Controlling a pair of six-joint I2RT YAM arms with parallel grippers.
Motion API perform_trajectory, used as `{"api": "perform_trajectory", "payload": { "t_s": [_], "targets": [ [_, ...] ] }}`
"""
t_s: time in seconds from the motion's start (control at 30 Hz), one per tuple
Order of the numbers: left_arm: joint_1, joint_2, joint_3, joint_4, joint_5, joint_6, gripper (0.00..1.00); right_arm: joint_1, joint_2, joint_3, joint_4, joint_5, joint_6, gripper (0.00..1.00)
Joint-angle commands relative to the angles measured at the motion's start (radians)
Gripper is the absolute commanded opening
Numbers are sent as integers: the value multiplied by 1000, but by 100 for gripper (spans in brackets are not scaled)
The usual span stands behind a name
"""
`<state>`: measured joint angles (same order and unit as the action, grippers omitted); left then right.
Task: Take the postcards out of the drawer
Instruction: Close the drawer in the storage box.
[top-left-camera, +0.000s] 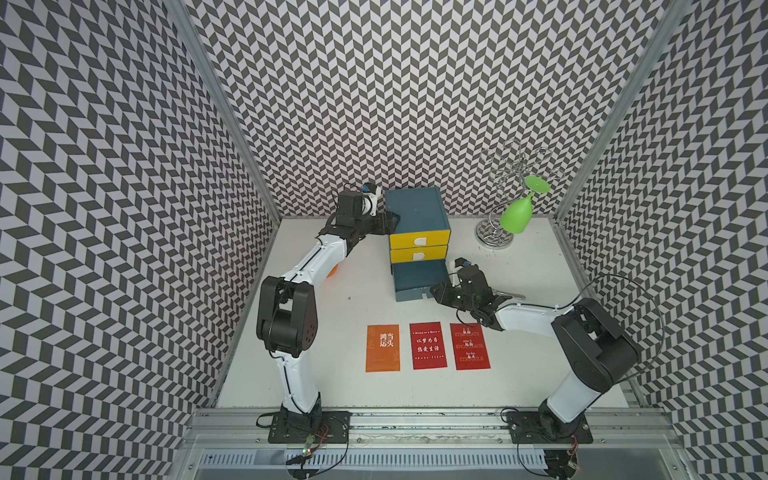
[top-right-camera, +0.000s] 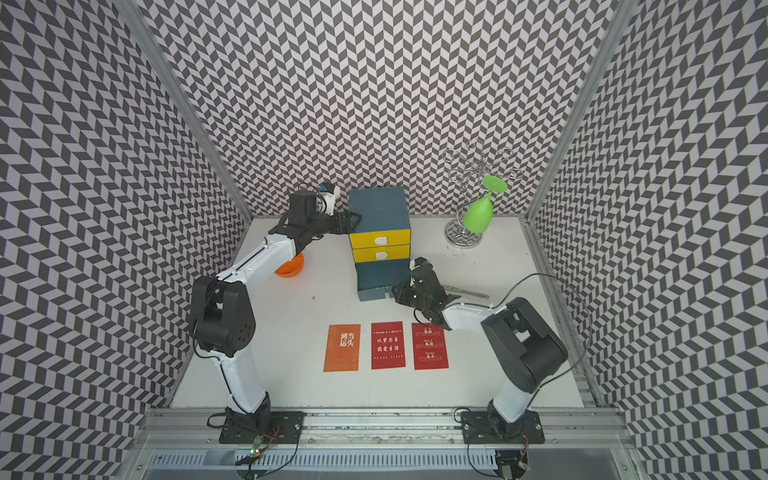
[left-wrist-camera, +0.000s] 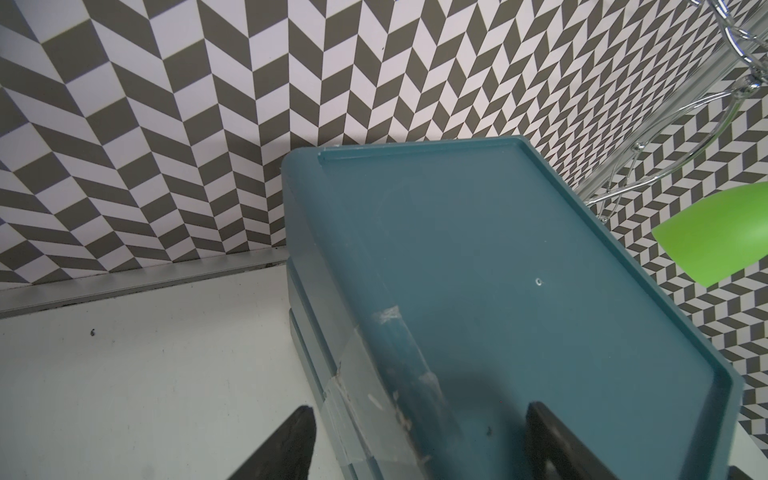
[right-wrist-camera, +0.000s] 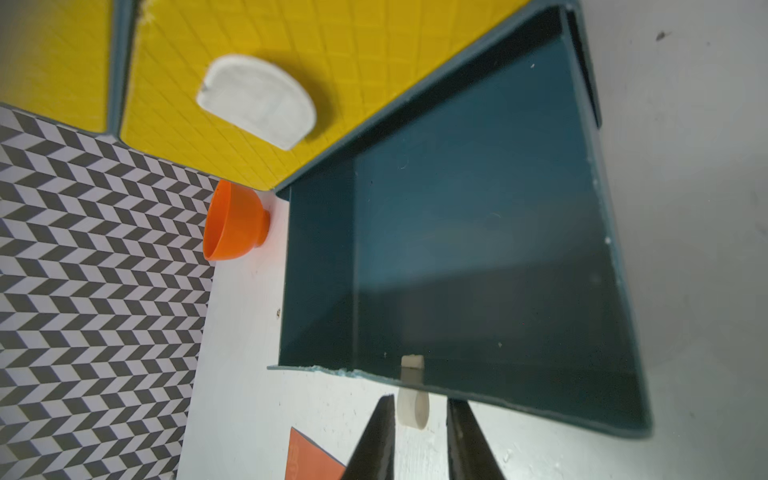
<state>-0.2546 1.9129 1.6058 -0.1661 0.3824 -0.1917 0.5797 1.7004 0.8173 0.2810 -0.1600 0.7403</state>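
Three postcards lie flat in a row on the table in both top views: an orange one (top-left-camera: 382, 348) and two red ones (top-left-camera: 428, 345) (top-left-camera: 469, 346). Behind them stands the teal cabinet (top-left-camera: 413, 208). Its two yellow-fronted drawers (top-left-camera: 419, 240) (top-left-camera: 419, 254) are shut. The blue bottom drawer (top-left-camera: 419, 280) is pulled out, and it looks empty in the right wrist view. My right gripper (right-wrist-camera: 420, 399) is closing, with its jaws narrowly either side of that drawer's white pull (right-wrist-camera: 411, 411). My left gripper (left-wrist-camera: 419, 440) is open and straddles the cabinet's top left edge.
An orange bowl (top-right-camera: 289, 266) sits left of the cabinet, partly under my left arm. At the back right, a green plastic glass (top-left-camera: 517, 214) hangs on a chrome rack (top-left-camera: 494, 239). A metal utensil (top-left-camera: 513, 295) lies behind my right wrist.
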Motion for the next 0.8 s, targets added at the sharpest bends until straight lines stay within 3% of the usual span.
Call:
{"api": "perform_trajectory", "payload": {
  "t_s": [0.0,0.77],
  "targets": [
    [-7,6,-28,-31,15,22,81,0,45,45,63,40,-11,22],
    [-13,-17,-63,-32,26,23,80,-118,188,57,283,-83,149,16]
  ]
}}
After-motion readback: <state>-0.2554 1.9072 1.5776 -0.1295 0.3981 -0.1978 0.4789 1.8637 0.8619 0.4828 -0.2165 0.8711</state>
